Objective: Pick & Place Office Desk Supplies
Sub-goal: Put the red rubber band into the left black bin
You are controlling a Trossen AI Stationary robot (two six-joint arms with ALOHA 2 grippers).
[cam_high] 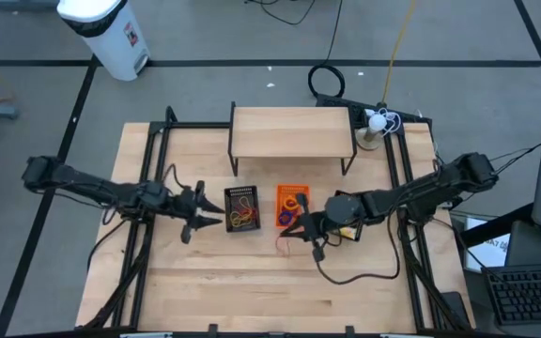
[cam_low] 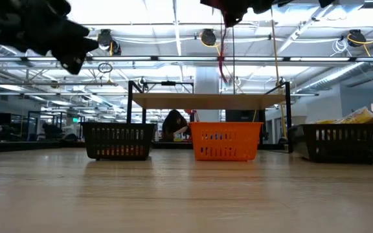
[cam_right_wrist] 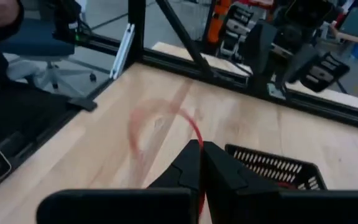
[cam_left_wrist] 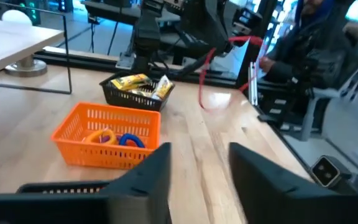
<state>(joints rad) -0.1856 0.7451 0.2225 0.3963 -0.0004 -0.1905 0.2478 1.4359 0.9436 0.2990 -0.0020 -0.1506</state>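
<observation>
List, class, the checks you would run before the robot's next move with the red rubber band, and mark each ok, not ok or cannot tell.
1. Right gripper shut on the red rubber band: ok, the fingers are pinched together with the band hanging from them.
2. Band lifted off the table: ok, in the low view it dangles high in the air.
3. Left gripper open and empty: ok, nothing between its fingers.
4. Left gripper away from the right arm: ok, it sits beside the black tray.
5. Orange tray has room: ok, only a few rings inside.
6. Band directly above a tray: cannot tell.
</observation>
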